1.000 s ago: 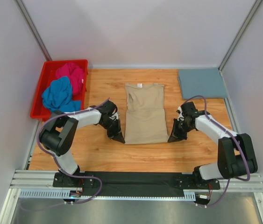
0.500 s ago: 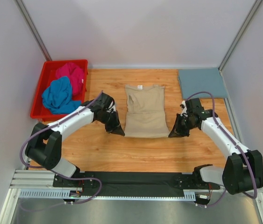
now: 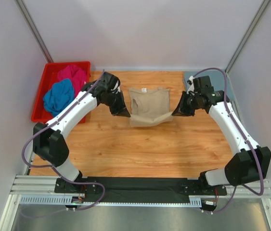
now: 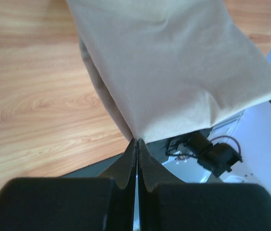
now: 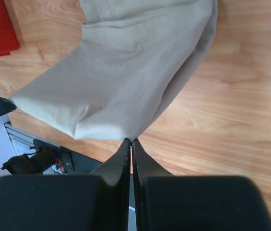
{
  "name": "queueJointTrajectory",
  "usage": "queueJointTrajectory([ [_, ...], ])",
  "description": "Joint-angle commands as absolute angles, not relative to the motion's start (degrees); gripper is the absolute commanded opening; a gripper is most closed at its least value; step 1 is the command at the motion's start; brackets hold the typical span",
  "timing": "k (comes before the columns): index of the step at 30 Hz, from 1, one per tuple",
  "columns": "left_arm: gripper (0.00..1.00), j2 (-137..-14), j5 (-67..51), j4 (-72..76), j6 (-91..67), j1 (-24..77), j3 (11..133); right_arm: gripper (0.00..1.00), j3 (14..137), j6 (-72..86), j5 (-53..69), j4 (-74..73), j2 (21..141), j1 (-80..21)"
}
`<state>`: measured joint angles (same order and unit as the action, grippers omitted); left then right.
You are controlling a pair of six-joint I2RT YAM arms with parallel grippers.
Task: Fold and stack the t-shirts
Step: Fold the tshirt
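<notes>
On the wood-grain desk (image 3: 140, 149), between white walls (image 3: 145, 33), the beige t-shirt (image 3: 148, 108) hangs mid-surface by its near corners — left fingers (image 4: 125, 166) and right fingers (image 5: 121, 161) each pinching cloth — collar end lying on the wood.

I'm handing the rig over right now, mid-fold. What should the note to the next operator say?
Grippers: the left gripper and the right gripper are each shut on a near hem corner of the beige t-shirt. The hem is lifted off the table, the collar end lies flat.
The grey-blue t-shirt lies folded at the far right corner.
The magenta t-shirt and the bright blue t-shirt are crumpled in the red bin.
Done: one shirt folded.
Left: finish the beige fold, stack it, then fold and stack the two binned shirts.
</notes>
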<state>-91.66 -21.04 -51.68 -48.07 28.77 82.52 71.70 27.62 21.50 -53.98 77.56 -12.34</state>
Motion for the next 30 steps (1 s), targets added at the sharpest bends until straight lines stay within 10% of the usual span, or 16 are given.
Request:
queueJointTrajectory([
  [1,0.00,-95.00,-19.95,-53.88,-47.20,27.07,90.42,0.00,79.09,26.46,19.25,-54.32,81.47,-12.30],
  [14,0.00,-117.05,-20.57,-57.48,-44.56,19.96,121.79,0.00,105.98,25.05,17.32,-53.70,103.61,-10.02],
  [30,0.00,-131.83,-29.88,-29.28,-52.29,13.98,123.75,0.00,122.43,28.21,18.28,-44.66,123.66,-8.26],
])
